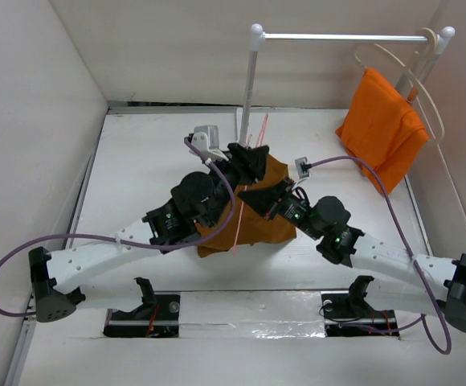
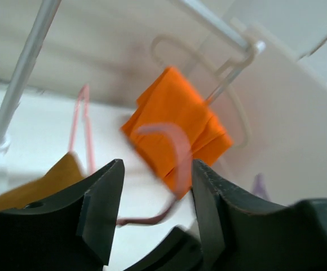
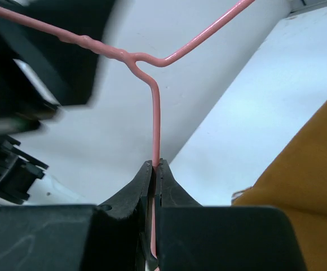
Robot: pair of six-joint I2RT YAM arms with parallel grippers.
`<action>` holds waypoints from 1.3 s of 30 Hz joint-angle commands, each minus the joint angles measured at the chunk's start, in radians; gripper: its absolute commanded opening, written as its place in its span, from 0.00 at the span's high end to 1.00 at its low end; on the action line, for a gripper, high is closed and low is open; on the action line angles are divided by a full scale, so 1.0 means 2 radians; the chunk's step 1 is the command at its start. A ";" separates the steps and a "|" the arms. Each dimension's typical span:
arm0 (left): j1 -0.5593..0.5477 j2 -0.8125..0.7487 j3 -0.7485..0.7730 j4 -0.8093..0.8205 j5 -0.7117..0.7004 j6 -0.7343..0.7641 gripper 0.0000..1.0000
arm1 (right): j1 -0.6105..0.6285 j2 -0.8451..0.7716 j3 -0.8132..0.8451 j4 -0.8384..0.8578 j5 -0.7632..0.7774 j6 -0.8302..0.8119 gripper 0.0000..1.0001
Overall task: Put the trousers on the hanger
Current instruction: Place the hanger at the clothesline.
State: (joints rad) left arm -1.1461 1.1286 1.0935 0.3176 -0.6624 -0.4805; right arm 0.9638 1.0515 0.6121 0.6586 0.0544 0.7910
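Ochre-brown trousers (image 1: pixel 261 232) hang on a pink hanger above the white table (image 1: pixel 136 161), directly beneath both grippers; from the right wrist camera the fabric fills the corner just right of the fingers. The hanger's thin pink wire crosses above the cloth. The right gripper (image 3: pixel 155 165) is clamped tight on one straight run of that wire, which rises from its fingertips to a twisted junction and branches off to either side. The left gripper (image 2: pixel 158 166) sits just beyond the right one with its jaws spread apart; a blurred pink curve of the hanger lies in the gap between its fingers, and whether it touches either finger cannot be told. Farther beyond the left gripper, well apart from both, a bright orange garment (image 2: pixel 175 124) hangs on a cream-coloured hanger (image 1: pixel 414 76) from a white rail (image 1: pixel 337 37). The rail's upright post (image 1: pixel 249 88) rises just behind the left gripper, on its left side.
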 commanded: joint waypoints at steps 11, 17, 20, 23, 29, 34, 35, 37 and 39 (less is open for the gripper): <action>0.014 -0.004 0.105 0.031 0.039 0.078 0.39 | -0.137 0.003 0.048 0.177 -0.141 0.155 1.00; 0.030 -0.041 0.043 0.044 0.020 0.078 0.48 | -0.217 0.003 0.157 0.091 -0.195 0.148 1.00; 0.030 -0.057 0.018 0.034 0.018 0.071 0.49 | -0.253 0.021 0.192 0.073 -0.215 0.146 1.00; 0.030 -0.081 -0.027 0.034 0.011 0.059 0.50 | -0.287 0.042 0.238 0.024 -0.229 0.130 1.00; 0.030 -0.138 -0.103 0.022 0.005 0.033 0.50 | -0.331 0.098 0.290 0.017 -0.261 0.137 1.00; 0.030 -0.166 -0.141 0.004 0.017 0.012 0.50 | -0.360 0.166 0.345 0.016 -0.290 0.141 1.00; 0.030 -0.169 -0.146 0.004 0.020 0.009 0.50 | -0.365 0.173 0.353 0.011 -0.291 0.141 1.00; 0.030 -0.169 -0.160 -0.005 0.022 0.001 0.50 | -0.369 0.196 0.386 -0.002 -0.300 0.134 1.00; 0.030 -0.170 -0.175 -0.011 0.021 -0.007 0.50 | -0.381 0.210 0.403 -0.012 -0.304 0.131 1.00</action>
State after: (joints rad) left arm -1.0908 0.7963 0.7795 0.3023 -0.6312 -0.4572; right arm 0.2272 1.4918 1.2781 0.4965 -0.5133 1.0695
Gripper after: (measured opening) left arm 0.508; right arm 0.034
